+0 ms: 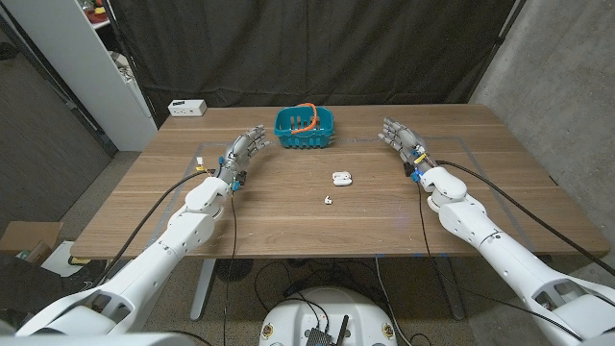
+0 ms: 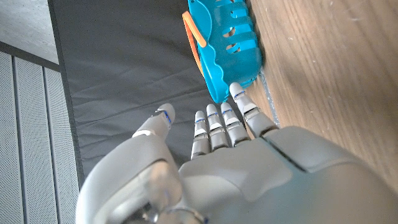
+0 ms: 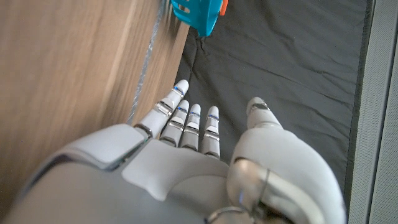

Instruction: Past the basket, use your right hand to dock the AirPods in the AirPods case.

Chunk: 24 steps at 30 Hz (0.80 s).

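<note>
While my right hand (image 1: 397,136) and left hand (image 1: 247,146) wait spread and unladen, the small white AirPods case (image 1: 340,178) lies near one loose white earbud (image 1: 328,200), both nearer me than the teal plastic basket (image 1: 305,127).

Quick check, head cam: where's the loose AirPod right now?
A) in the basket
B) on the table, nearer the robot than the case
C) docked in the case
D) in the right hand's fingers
B: the AirPod lies on the bare wood, apart from the case and on its near side; the right hand holds nothing.

A white box (image 1: 186,108) sits on the far left corner of the wooden table (image 1: 192,231), near a white cabinet (image 1: 86,67).
</note>
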Available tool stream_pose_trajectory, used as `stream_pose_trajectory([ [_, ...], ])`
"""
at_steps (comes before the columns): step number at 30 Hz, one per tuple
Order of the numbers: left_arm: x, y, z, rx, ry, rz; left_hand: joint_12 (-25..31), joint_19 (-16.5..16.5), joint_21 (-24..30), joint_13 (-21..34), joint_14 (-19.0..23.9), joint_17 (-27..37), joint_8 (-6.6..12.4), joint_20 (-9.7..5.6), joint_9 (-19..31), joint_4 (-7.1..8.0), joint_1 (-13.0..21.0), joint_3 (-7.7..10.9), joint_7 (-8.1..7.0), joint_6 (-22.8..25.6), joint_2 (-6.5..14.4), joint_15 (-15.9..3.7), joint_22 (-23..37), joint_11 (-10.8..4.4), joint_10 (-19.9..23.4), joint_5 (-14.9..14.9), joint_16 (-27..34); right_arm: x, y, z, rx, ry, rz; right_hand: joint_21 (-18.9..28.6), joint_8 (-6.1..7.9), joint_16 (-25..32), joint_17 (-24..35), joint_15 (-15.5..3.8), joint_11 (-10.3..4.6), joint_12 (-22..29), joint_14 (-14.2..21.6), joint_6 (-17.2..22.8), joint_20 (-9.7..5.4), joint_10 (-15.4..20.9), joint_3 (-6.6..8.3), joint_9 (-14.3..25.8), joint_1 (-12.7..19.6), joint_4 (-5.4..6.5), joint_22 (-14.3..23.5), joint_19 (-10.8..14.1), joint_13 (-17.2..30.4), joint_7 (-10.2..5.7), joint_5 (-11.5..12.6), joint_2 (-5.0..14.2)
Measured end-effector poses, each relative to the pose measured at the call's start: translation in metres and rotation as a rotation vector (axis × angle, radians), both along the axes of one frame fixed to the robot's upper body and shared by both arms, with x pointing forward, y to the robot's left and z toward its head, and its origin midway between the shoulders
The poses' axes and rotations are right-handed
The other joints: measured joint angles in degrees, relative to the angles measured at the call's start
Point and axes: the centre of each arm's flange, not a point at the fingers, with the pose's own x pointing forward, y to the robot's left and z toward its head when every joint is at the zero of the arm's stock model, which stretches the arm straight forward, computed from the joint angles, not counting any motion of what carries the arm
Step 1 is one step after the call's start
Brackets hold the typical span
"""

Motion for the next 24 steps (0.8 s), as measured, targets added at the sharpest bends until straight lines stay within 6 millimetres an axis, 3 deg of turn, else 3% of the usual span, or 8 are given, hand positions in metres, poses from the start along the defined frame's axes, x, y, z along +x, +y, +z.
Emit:
stream_pose_trajectory([
  [1,0.000,0.000,0.000,0.001,0.000,0.000,0.0,-0.2,0.0,0.0,0.0,0.0,0.00,0.22,0.0,-0.06,0.0,0.06,0.00,0.0,0.0,0.00,0.0,0.00,0.0,0.0,0.0,0.000,0.003,0.001,-0.003,0.008,-0.004,0.2,0.02,0.2,0.0,0.10,0.06,0.0,0.7,0.7,0.21,0.6,0.15,0.0,0.3,-0.18,0.0,0.2,0.0,1.29,0.2,0.01],
  [2,-0.002,0.001,-0.001,0.005,-0.001,0.000,0.0,-0.5,-0.2,0.0,0.0,0.0,0.00,0.46,0.0,-0.16,0.1,0.16,-0.20,0.2,-0.1,0.00,0.0,0.00,0.0,0.0,0.0,0.001,0.008,0.002,-0.010,0.027,-0.020,0.4,0.06,0.2,0.0,0.20,0.25,0.0,1.4,1.5,0.45,1.2,0.32,0.0,0.7,-0.35,0.0,0.2,0.0,0.92,0.2,-0.14],
  [4,-0.004,0.003,-0.002,0.012,-0.003,0.006,0.0,-1.5,-0.8,0.0,-0.1,0.0,0.00,0.72,0.0,-0.16,0.2,0.16,-0.49,0.5,-0.2,0.04,0.0,-0.01,0.0,0.0,0.0,-0.001,0.015,0.005,-0.024,0.044,-0.041,0.4,0.52,0.2,0.1,0.38,0.53,0.0,2.7,3.5,0.87,2.2,0.44,0.2,1.6,-0.47,0.0,0.0,0.0,-2.22,0.5,-0.63],
  [6,-0.006,0.006,-0.002,0.020,-0.006,0.017,0.0,-2.5,-1.3,0.0,-1.1,0.0,0.00,0.83,0.0,-0.20,0.2,0.12,-0.94,0.9,-0.2,0.20,0.0,-0.28,-0.3,0.0,0.0,-0.004,0.022,0.008,-0.042,0.058,-0.068,0.4,0.56,0.2,0.0,0.49,0.47,0.0,3.9,5.0,1.25,3.0,0.44,0.6,2.4,-0.47,0.0,0.2,0.2,-2.09,0.7,-1.06],
  [8,-0.008,0.008,-0.002,0.027,-0.008,0.026,0.0,-3.4,-1.7,0.0,-1.5,0.0,0.37,0.98,0.0,-0.58,0.2,-0.26,-1.20,1.2,-0.2,-0.23,0.0,-0.36,-0.4,0.0,0.0,-0.009,0.028,0.010,-0.071,0.070,-0.102,0.4,1.05,0.2,0.1,0.56,0.57,0.0,4.8,7.4,1.54,3.6,0.45,1.0,3.4,-0.66,0.1,-0.1,0.3,-4.19,1.1,-1.64],
  [10,-0.010,0.010,-0.003,0.032,-0.009,0.034,0.0,-3.7,-2.0,0.0,-2.1,0.0,0.45,0.98,0.2,-0.73,0.4,-0.42,-1.48,1.5,-0.1,-0.37,0.0,-0.58,-0.6,0.0,0.0,-0.012,0.033,0.012,-0.094,0.078,-0.132,0.4,1.13,0.2,0.2,0.55,0.76,0.0,5.0,8.9,2.21,3.8,0.03,1.1,4.1,-1.08,0.2,-0.4,0.3,-0.66,1.1,-2.28],
  [17,-0.013,0.017,-0.006,0.053,-0.010,0.061,0.0,-5.4,-2.7,0.0,-2.9,0.0,0.45,0.99,0.3,-1.05,0.8,-0.74,-2.06,2.1,-0.1,-0.22,0.0,-0.64,-1.1,0.2,-0.3,-0.033,0.056,0.018,-0.212,0.108,-0.272,0.3,1.13,-0.2,0.3,1.76,-0.20,0.0,3.4,11.4,4.79,3.6,-0.61,1.6,5.6,-1.20,0.1,-2.9,0.5,1.36,1.1,-3.77],
  [24,-0.015,0.022,-0.006,0.077,-0.012,0.077,0.0,-6.0,-3.1,0.3,-3.5,0.0,0.45,1.17,0.3,-1.52,1.0,-1.21,-2.36,2.3,0.1,-0.21,-0.2,-0.86,-1.5,0.2,-0.3,-0.054,0.069,0.012,-0.345,0.147,-0.411,0.0,1.13,-0.6,0.3,1.80,-1.65,-0.4,1.2,11.7,6.66,1.7,-1.25,1.6,5.7,-1.04,0.3,-5.3,0.8,2.14,1.1,-4.15],
])
